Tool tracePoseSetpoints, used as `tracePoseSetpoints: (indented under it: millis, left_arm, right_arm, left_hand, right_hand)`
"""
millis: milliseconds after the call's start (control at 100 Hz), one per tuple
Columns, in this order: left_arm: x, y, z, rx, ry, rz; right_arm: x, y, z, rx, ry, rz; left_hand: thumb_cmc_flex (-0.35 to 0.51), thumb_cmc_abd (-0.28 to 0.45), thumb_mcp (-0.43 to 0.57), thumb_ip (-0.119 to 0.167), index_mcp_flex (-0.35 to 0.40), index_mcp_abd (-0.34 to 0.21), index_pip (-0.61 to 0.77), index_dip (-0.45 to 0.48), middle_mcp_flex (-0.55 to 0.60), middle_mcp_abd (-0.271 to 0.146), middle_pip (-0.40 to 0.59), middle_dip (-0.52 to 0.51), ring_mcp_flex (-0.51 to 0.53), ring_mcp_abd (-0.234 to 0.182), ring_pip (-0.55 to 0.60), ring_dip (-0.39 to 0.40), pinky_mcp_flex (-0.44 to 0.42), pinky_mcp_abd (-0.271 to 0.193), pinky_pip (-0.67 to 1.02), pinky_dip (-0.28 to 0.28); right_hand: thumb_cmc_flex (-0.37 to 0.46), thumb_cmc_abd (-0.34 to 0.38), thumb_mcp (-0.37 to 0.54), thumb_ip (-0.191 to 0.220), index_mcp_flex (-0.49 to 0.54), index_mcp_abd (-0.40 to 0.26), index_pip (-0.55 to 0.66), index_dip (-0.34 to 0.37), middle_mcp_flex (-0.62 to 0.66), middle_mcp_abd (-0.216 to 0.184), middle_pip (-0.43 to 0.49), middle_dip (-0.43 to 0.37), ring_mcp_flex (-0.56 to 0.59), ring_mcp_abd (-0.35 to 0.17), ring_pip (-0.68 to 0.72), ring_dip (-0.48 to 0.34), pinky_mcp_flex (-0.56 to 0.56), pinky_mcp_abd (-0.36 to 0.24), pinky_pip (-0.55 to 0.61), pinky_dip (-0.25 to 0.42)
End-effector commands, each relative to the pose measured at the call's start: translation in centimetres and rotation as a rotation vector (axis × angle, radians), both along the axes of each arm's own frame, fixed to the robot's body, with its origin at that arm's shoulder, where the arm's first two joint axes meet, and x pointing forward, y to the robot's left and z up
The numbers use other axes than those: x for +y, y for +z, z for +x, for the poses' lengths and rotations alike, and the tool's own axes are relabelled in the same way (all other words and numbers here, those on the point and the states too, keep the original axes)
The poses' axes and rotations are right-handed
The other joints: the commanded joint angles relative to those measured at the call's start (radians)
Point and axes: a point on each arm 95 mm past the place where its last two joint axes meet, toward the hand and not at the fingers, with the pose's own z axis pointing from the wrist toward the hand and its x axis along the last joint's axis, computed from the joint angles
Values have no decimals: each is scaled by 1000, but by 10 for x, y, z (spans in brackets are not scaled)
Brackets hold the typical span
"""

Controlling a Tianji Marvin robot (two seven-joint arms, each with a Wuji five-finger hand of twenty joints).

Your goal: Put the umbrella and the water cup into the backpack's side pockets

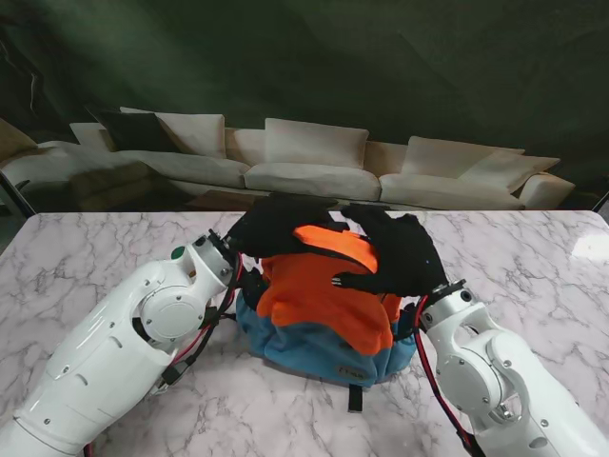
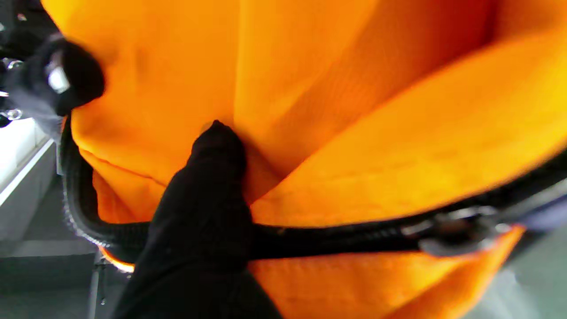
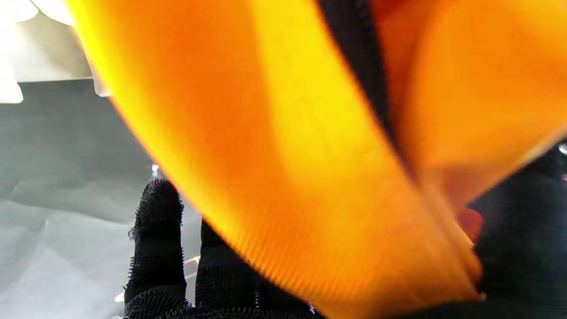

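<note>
The orange and blue backpack (image 1: 324, 305) stands in the middle of the marble table. Both black-gloved hands rest on its upper part. My left hand (image 1: 271, 224) lies over the far left corner; in the left wrist view one finger (image 2: 212, 177) presses into the orange fabric (image 2: 354, 133) beside a black zipper (image 2: 336, 235). My right hand (image 1: 400, 252) covers the far right side, with one finger reaching across the orange front. In the right wrist view an orange fold (image 3: 288, 155) runs between its fingers (image 3: 159, 239) and thumb. No umbrella or water cup shows in any view.
The marble table (image 1: 86, 257) stretches to both sides of the backpack. A black strap end (image 1: 355, 398) hangs at the backpack's near edge. A white sofa (image 1: 304, 167) stands beyond the table's far edge.
</note>
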Motion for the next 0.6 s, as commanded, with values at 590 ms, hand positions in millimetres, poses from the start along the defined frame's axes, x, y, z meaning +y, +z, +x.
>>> tracePoseSetpoints:
  millis: [590]
  left_arm:
    - [11,-4,-18,-19,-46,38]
  right_arm:
    - [-15,-11,0,-91,-74,31]
  left_hand:
    - [-173,219,-75,11,-96,20,-343,-29,-343,68,66,-264,-261,50,-170,-29,-238,8,-160,26]
  right_hand:
    - [426,28,295,-125,495,-523,694,-73,719,-185,297,236,566,-80,610,230,436,-104,518,132]
